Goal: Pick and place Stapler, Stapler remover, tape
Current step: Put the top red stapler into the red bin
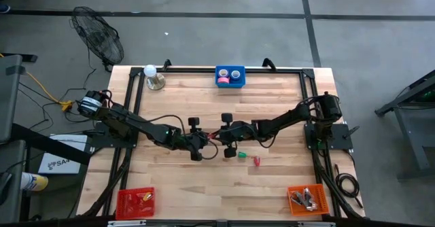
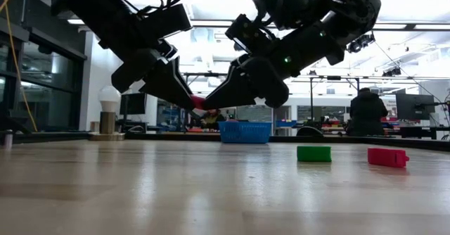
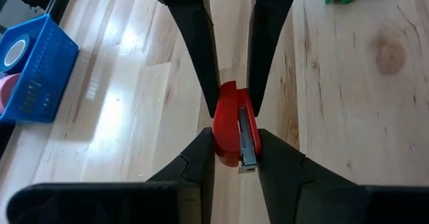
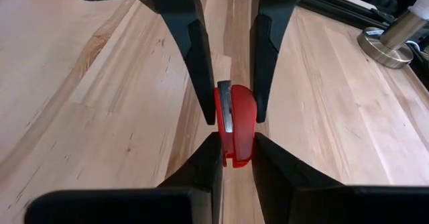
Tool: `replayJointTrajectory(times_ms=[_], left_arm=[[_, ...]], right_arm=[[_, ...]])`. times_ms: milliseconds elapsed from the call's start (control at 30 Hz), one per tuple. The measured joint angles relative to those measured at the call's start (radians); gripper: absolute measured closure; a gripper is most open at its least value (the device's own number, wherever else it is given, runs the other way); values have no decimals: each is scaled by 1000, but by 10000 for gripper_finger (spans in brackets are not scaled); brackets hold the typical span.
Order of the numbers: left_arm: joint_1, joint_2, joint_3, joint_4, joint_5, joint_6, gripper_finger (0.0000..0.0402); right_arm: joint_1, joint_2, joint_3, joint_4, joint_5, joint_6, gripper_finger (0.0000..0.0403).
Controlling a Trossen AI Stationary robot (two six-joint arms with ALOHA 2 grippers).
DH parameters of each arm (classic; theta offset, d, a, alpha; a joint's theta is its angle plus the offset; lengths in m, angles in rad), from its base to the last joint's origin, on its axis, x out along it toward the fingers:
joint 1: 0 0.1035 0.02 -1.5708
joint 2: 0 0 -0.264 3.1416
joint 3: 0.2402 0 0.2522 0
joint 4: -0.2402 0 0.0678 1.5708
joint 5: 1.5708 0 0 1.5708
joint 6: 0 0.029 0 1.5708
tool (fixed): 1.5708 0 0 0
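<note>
Wooden plank table [image 1: 204,179] on grey floor. High view: left gripper [image 1: 201,146] and right gripper [image 1: 219,134] meet mid-table; blue basket [image 1: 230,77] with tape [image 1: 236,73] at the far edge, orange bins at both near corners, green stapler [image 1: 230,153] and red one [image 1: 257,161] near the grippers.

Low view: both arms above the table, a red stapler [image 2: 198,102] between their tips; workshop behind, a person at right.

Wrist views: each gripper's jaws narrow, clamping the red stapler from opposite ends. No readable writing.
</note>
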Motion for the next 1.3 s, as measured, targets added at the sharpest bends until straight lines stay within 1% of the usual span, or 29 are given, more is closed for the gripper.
replayJointTrajectory(times_ms=[267,600,800,900,967,1133,1300], left_arm=[[0,0,0,1,6,-1,320],[0,0,0,-4,-12,5,320],[0,0,0,-6,-18,2,320],[0,0,0,-10,-22,2,320],[0,0,0,-23,-30,1,320],[0,-1,0,-86,-99,-42,320],[0,-1,0,-189,-131,-131,320]], right_arm=[[0,0,0,-5,0,0,339],[1,0,1,-33,42,14,291],[-4,0,1,-54,62,18,268],[-5,-2,1,-109,114,25,259],[-10,-6,1,-152,126,31,253],[-39,-14,1,-253,114,71,240],[-76,-14,1,-279,113,78,238]])
